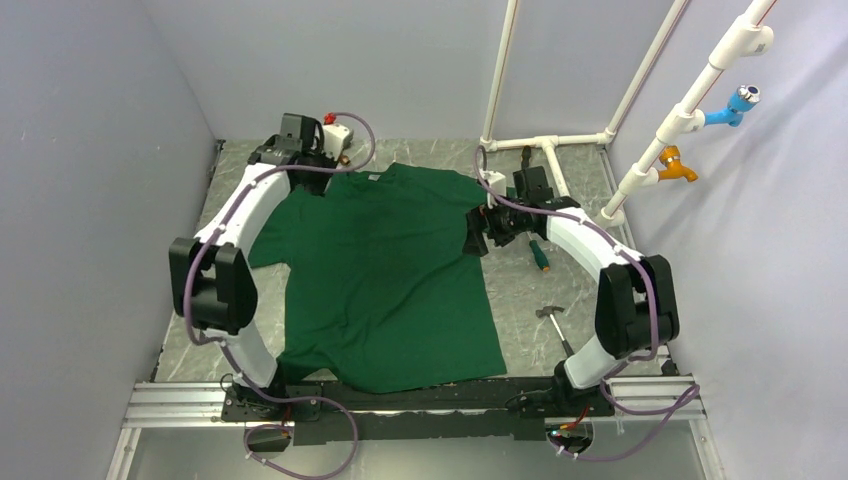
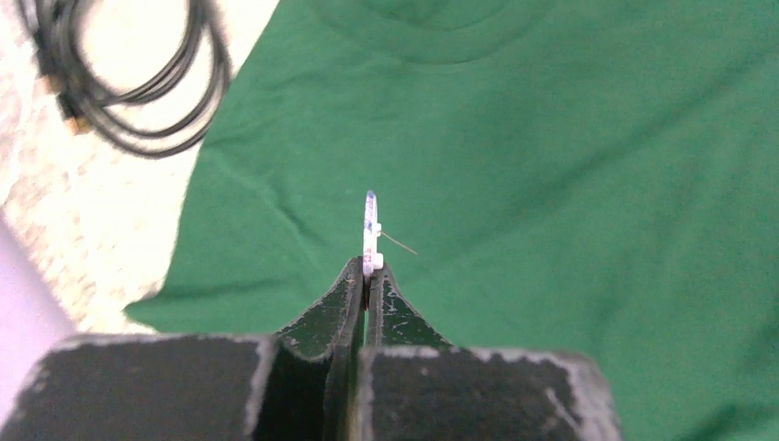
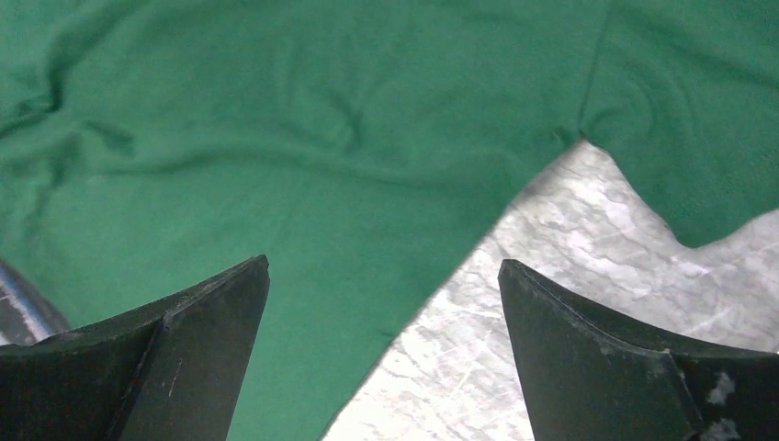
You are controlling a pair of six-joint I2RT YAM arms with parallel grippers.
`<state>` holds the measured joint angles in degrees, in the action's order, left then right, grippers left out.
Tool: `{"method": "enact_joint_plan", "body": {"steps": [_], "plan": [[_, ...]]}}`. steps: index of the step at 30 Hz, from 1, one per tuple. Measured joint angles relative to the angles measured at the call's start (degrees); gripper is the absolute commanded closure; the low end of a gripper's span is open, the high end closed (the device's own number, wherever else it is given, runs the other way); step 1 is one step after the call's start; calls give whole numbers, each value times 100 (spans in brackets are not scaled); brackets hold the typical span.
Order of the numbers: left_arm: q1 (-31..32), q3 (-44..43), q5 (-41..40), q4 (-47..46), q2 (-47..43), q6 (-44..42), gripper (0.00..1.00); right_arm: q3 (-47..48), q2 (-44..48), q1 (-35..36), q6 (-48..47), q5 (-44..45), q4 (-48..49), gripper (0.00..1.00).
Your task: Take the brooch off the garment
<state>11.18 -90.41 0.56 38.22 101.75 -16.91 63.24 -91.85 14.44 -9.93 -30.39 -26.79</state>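
The garment point(image 1: 385, 270) is a dark green T-shirt lying flat on the table, collar at the far side. My left gripper point(image 2: 367, 266) is shut on the brooch point(image 2: 370, 225), which shows edge-on as a thin pale disc with its pin sticking out to the right. It is held above the shirt point(image 2: 551, 184), clear of the cloth, near the shoulder below the collar. In the top view the left gripper point(image 1: 300, 155) is at the shirt's far left. My right gripper point(image 3: 382, 266) is open and empty over the shirt's side edge point(image 3: 276, 184) by the sleeve; in the top view it point(image 1: 478, 232) is at the shirt's right sleeve.
A screwdriver point(image 1: 538, 256) and a small hammer point(image 1: 553, 325) lie on the marble table right of the shirt. A white pipe frame point(image 1: 545, 145) stands at the far right. A coiled black cable point(image 2: 129, 83) lies left of the shirt's shoulder. A white box point(image 1: 337, 135) sits on my left arm's wrist.
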Motion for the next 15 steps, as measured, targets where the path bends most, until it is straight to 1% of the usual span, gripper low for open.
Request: {"method": "enact_joint_plan", "body": {"steps": [3, 9, 10, 12, 15], "plan": [[0, 136, 824, 83, -345, -72, 99, -111, 352, 0, 2, -334, 59, 0], [0, 953, 2756, 282, -920, -317, 100, -651, 1589, 2, 142, -1095, 597, 0], [0, 1073, 3204, 350, -1005, -361, 100, -708, 1764, 9, 212, -1239, 660, 0], [7, 1193, 3847, 455, -1128, -450, 100, -706, 1884, 37, 286, -1453, 741, 0], [85, 1266, 4706, 623, -1307, -662, 100, -695, 1818, 138, 358, -1812, 778, 0]]}}
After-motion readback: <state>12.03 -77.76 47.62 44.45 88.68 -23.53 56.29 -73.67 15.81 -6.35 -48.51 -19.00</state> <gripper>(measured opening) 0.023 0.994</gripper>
